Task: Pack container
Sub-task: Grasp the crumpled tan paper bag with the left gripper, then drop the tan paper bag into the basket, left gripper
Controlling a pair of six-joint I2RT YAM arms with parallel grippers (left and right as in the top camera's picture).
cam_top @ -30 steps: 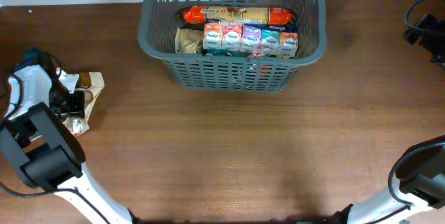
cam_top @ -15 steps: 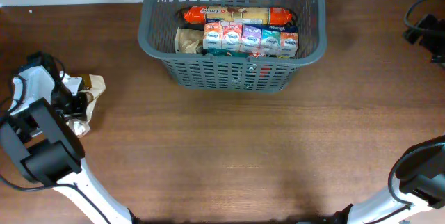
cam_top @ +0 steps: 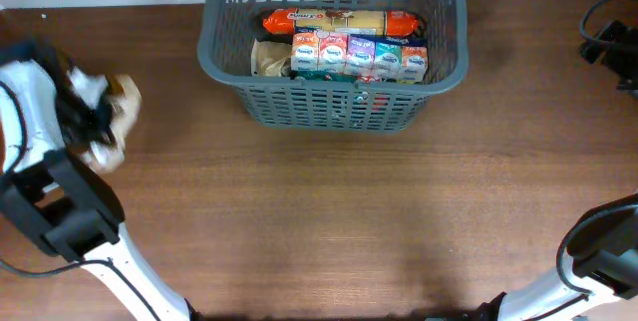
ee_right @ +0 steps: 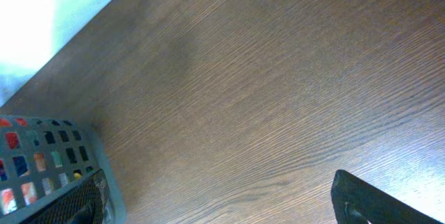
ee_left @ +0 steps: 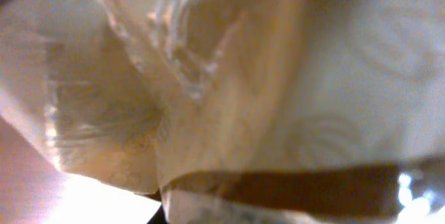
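At the left edge of the table (cam_top: 329, 221), seen from overhead, my left arm (cam_top: 60, 211) rises from the near side and bends back toward the far side. My left pincer (cam_top: 92, 122) is at its tip, smeared by blur. It is clamped on a pale, crinkled packet (cam_top: 120, 110), which sits at the fingers' end on the side nearer the basket (cam_top: 329, 110). The blur hides the fingers themselves. The basket stands upright against the far edge, about the middle of the table and well apart from my left pincer. Its mouth is open upward and its long axis runs left to right. Inside it, a red roll (cam_top: 339, 22) lies along the back wall, parallel to that axis. A row of small cartons (cam_top: 359, 58) stands in front of the roll, with a beige bag (cam_top: 267, 59) at the row's left end. Of my right arm (cam_top: 598, 256) a white stretch and a black joint show in the near right corner, and the black pincer shows at the right edge, farther back. From the left wrist, the packet fills the whole view. It shows as clear film over beige, with a dark band low down and a sliver of table in the bottom left corner. This view shows neither my fingers nor the basket. From the right wrist, my right pincer (ee_right: 222, 206) hangs over bare wood with its fingers (ee_right: 365, 200) spread wide and nothing between them. A corner of the basket shows at lower left, with coloured packs visible through its slots. The overhead view never shows that pincer's fingers plainly.
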